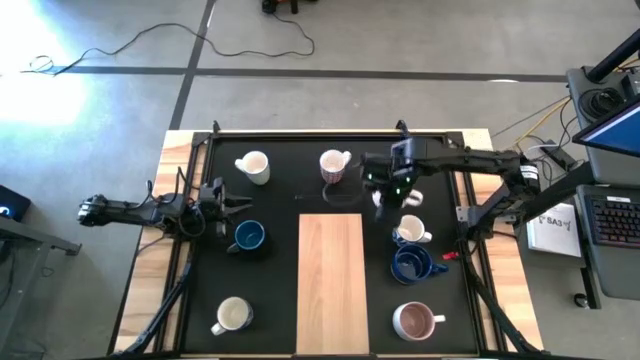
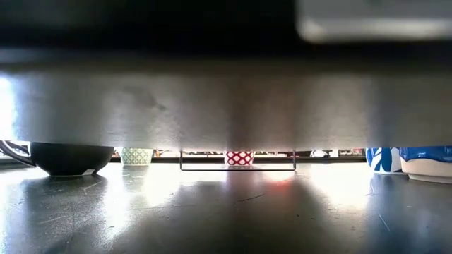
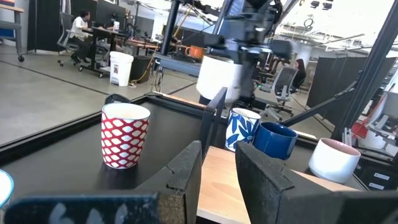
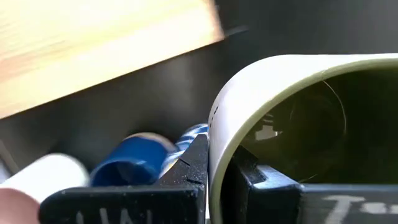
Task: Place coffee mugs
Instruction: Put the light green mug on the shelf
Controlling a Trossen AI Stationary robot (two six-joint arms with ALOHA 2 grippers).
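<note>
Two jaws of right gripper [image 4: 214, 177] clamp olive-lined mug [image 4: 298, 118] rim, hidden overhead; left gripper [image 1: 222, 199] jaws apart, empty

Held mug [image 4: 298, 124] cut off, blurred

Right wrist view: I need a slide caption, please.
Right gripper shut on the rim of an olive green mug, beside the wooden board.
</note>
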